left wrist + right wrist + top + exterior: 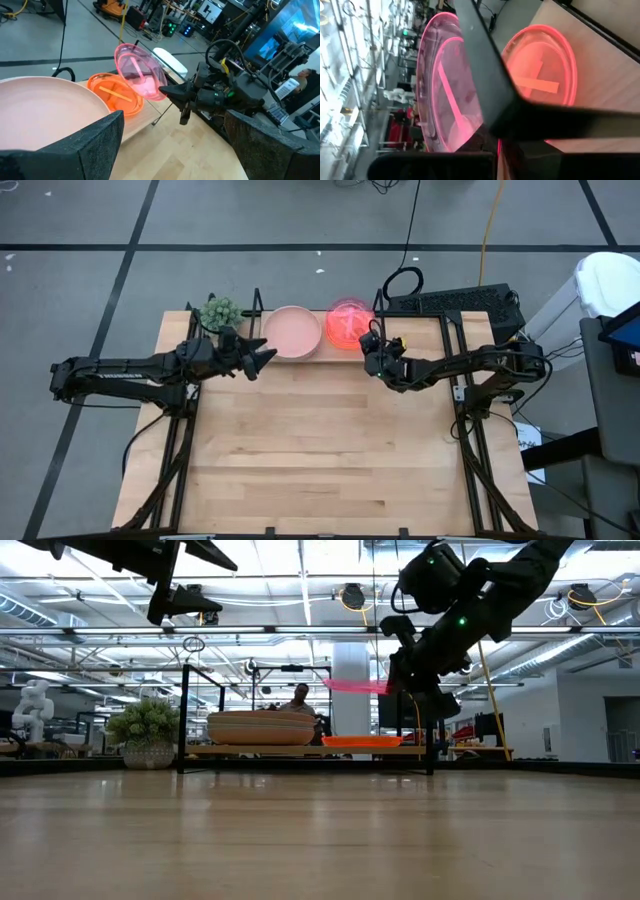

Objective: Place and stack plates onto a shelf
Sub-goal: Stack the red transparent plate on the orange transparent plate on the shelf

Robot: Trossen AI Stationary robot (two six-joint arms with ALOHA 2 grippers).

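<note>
The right gripper (372, 346) is seen closed on the rim of a neon pink plate (349, 320), which is held raised above the shelf (400, 751). In the low view the pink plate (355, 686) is shown as a thin edge-on line, clear of the orange plate (362, 742) lying on the shelf board beneath it. From the right wrist camera, the pink plate (445, 85) is seen pinched between the dark fingers, with the orange plate (542, 70) just beyond it on the wood board. In the overhead view this pair is found at about 1 o'clock from the table's (320, 450) middle, at the far edge.

The left gripper (262, 358) is held with its fingers spread wide and nothing is gripped. It is placed at about 11 o'clock from the table's middle, just at the near side of a pale pink plate (293, 330). That plate tops a stack (261, 727) on the shelf's left part; how many plates are in the stack is hard to count, perhaps several. In the left wrist view the pale pink plate (45, 112) is seen close by, with the orange plate (116, 95) and the raised pink plate (140, 70) beyond it.

A small potted plant (220, 312) is set at the table's far left corner, at about 9 o'clock from the stack.
</note>
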